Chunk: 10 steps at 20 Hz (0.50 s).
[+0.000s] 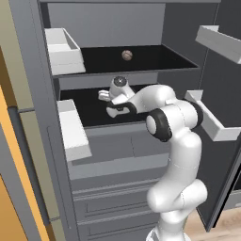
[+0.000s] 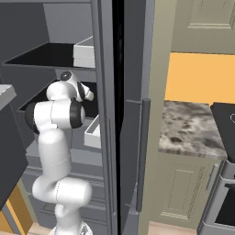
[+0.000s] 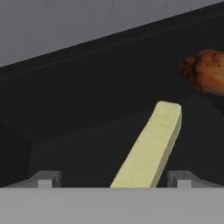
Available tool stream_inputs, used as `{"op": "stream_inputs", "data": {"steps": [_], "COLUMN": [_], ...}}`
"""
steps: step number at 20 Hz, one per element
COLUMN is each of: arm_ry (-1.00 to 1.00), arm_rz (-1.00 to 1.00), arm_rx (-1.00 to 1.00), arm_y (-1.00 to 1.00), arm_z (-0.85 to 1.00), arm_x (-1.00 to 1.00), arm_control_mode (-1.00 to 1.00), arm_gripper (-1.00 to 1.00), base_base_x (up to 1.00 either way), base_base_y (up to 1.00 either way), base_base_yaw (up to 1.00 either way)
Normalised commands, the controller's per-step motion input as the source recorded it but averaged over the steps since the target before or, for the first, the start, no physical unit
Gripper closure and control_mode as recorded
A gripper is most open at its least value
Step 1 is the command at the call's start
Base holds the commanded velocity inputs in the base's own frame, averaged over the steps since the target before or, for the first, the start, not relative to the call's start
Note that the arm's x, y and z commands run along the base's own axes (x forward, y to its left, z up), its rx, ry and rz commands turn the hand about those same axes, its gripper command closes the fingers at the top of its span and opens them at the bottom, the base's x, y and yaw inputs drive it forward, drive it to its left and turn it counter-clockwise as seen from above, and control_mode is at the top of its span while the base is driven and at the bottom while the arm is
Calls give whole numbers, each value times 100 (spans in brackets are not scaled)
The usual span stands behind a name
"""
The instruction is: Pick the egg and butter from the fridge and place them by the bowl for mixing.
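The fridge [image 1: 117,155] stands open, and my arm reaches onto its lower black shelf. In the hand view the butter [image 3: 151,146], a pale yellow stick, lies slanted on that shelf between my fingertips [image 3: 48,179]. My gripper [image 3: 114,181] is open, with its jaws wide on either side of the stick and apart from it. From the left base view the gripper [image 1: 106,104] points left, deep in the shelf. The egg [image 1: 126,55], a small pinkish-brown ball, rests on the upper shelf. The bowl is out of view.
An orange lumpy item [image 3: 205,72] sits on the shelf beyond the butter. White door bins [image 1: 63,52] [image 1: 214,120] flank the opening on both doors. Grey drawers [image 1: 113,202] lie below. A marbled counter [image 2: 193,126] runs to the fridge's right.
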Motion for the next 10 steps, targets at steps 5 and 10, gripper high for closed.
{"op": "stream_inputs", "data": {"steps": [5, 10], "arm_ry": [0, 0], "arm_rz": [-1, 0], "arm_rx": [4, 4], "arm_y": [0, 8], "arm_z": [-47, -42], "arm_x": [-32, -50], "arm_control_mode": [-100, -100], "arm_gripper": [100, 100], "base_base_x": [0, 0], "base_base_y": [0, 0], "base_base_yaw": [0, 0]}}
